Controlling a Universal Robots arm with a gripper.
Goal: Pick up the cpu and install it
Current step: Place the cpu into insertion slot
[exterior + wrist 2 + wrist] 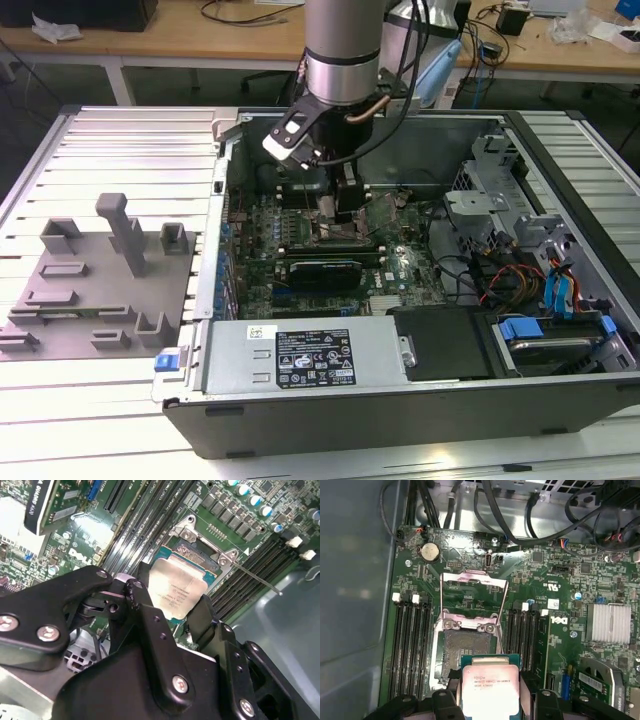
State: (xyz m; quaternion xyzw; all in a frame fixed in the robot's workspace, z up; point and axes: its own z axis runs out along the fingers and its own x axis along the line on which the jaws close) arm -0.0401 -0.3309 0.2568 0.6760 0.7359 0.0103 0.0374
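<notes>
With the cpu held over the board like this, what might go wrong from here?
The pincer grips the cpu by its edges alone, so it might slip or tilt. In the first wrist view the cpu overlaps just one corner of the open socket; lowered misaligned, it could bend contacts. The raised load plate stands close and might be struck.

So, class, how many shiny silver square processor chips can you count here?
1: the shiny silver square processor chip is gripped in the black claw, by the open metal-framed socket on the green motherboard. The claw could hide part of the board.
</notes>
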